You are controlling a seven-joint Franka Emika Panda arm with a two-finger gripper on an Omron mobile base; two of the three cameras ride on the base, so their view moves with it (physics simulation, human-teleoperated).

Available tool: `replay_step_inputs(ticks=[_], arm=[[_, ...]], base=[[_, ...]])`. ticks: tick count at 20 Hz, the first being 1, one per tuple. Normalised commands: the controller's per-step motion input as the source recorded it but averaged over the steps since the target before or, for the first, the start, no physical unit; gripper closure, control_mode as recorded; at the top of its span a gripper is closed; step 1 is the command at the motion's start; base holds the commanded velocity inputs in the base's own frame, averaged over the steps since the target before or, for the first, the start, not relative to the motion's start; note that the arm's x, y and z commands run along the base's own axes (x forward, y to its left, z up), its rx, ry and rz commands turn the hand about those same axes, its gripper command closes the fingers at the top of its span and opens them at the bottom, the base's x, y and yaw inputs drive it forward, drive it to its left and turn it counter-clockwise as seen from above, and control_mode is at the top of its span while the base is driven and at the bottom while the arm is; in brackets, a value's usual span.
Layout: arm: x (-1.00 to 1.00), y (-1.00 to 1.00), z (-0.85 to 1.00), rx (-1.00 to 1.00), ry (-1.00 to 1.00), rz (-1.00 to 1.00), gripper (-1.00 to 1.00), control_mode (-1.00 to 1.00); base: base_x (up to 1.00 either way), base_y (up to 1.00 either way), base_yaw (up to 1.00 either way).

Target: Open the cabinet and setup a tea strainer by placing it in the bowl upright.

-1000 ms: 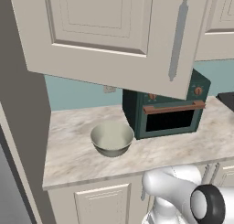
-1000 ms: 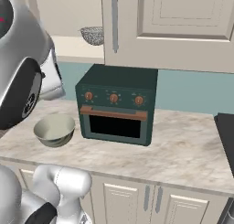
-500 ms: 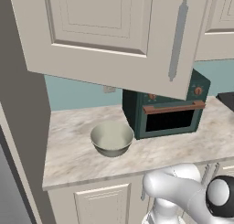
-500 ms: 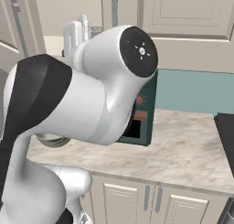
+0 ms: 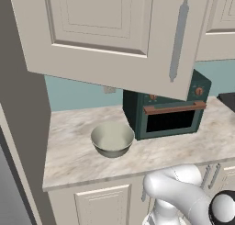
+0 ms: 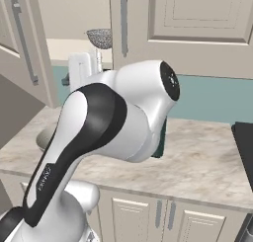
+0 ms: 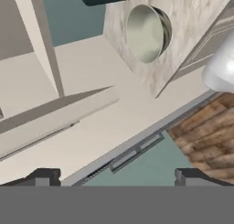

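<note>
While claw (image 7: pixel 116 176) gapes wide, bowl (image 7: pixel 147 33) sits well beyond fingertips.

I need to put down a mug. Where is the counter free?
Free: the counter left of the bowl, up to the side wall, and the strip in front of the oven. Crowded: where bowl and oven nearly meet, under the open cabinet door.

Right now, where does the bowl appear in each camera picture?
Left base view: the bowl stands on the counter, lower centre, left of the green oven.
Right base view: a sliver of it shows at the left edge, behind the arm.
Hand view: top centre-right.
Shared landmark: the marble counter.
</note>
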Motion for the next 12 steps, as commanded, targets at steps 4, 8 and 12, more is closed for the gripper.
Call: replay_step_inputs(ticks=[4, 8, 12], arm=[[0.16, 0.27, -0.17, 0.01, -0.07, 0.07, -1.0, -1.0], [0.35, 0.18, -0.11, 0.05, -0.02, 0.0, -1.0, -1.0], [0.35, 0.29, -0.1, 0.02, 0.0, 0.0, -1.0, -1.0]], base=[[0.0, 0.0, 0.0], [0.0, 0.0, 0.0], [0.0, 0.0, 0.0]])
